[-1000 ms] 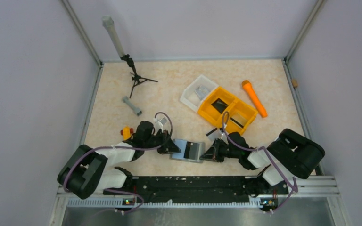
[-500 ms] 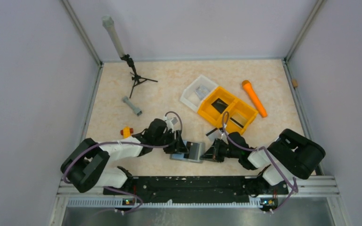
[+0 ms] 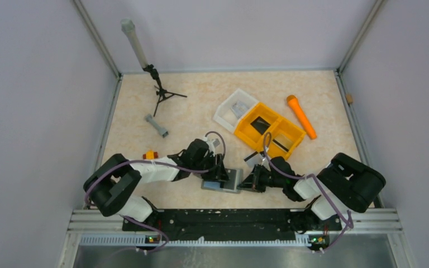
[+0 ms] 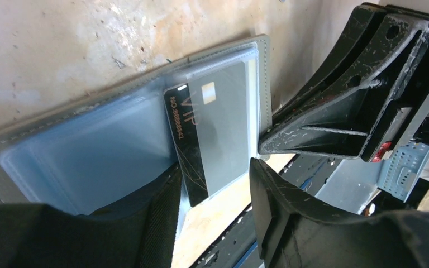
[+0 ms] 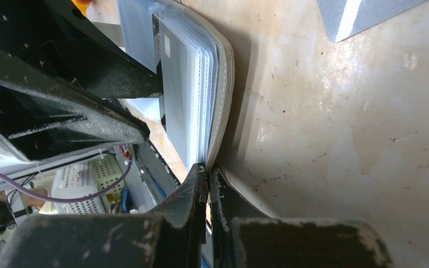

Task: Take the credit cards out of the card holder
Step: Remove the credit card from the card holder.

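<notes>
Matt card holder (image 4: 265, 78), glossy card (image 4: 212, 134) (scratched)

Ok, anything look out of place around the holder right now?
Only the VIP card: it sits skewed and partway out of the card holder, its corner past the sleeve, between the open fingers of the left gripper. The right gripper pinches the holder's rim.

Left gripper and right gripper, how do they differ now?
The left gripper, at the left of the card holder, has jaws open either side of the dark card poking from it; the right gripper, at its right, has jaws shut on its edge. Both are black and low over the table.
</notes>
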